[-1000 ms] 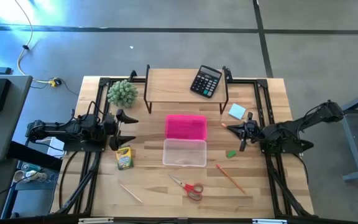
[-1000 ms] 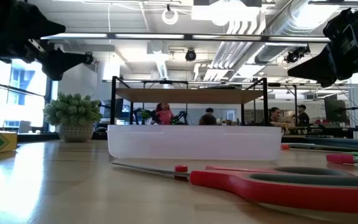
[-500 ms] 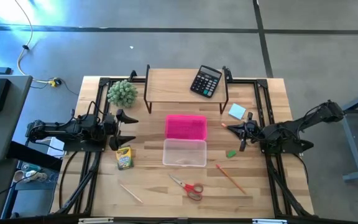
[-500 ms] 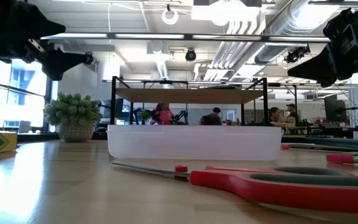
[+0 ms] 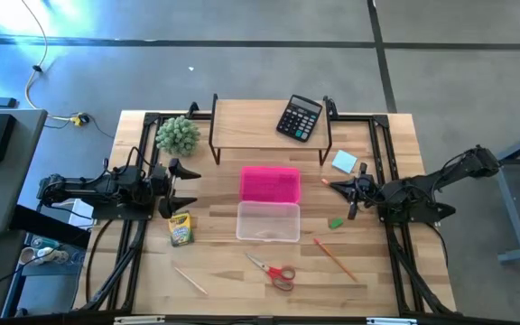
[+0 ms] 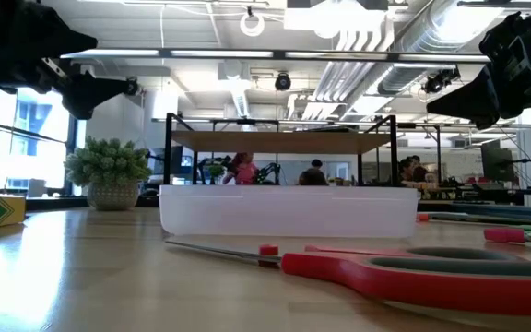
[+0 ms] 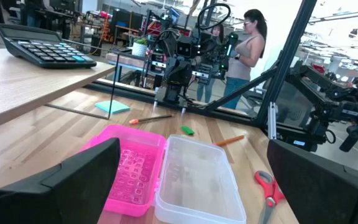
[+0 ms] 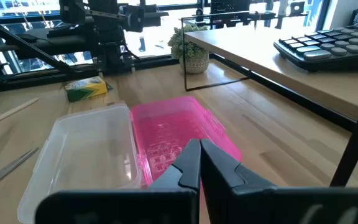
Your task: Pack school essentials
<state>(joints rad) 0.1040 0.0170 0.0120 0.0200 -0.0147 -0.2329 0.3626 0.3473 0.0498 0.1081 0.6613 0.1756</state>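
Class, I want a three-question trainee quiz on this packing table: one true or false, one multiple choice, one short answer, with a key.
1. True or false: the clear case already holds the scissors.
2. Which item sits on the raised shelf? A) crayon box B) calculator C) green eraser
3. Short answer: which pincer stands open, the left pincer or the right pincer?

Key
1. False: the scissors lie on the table, on the near side of the case.
2. B
3. The left pincer; the right one is shut and holds nothing.
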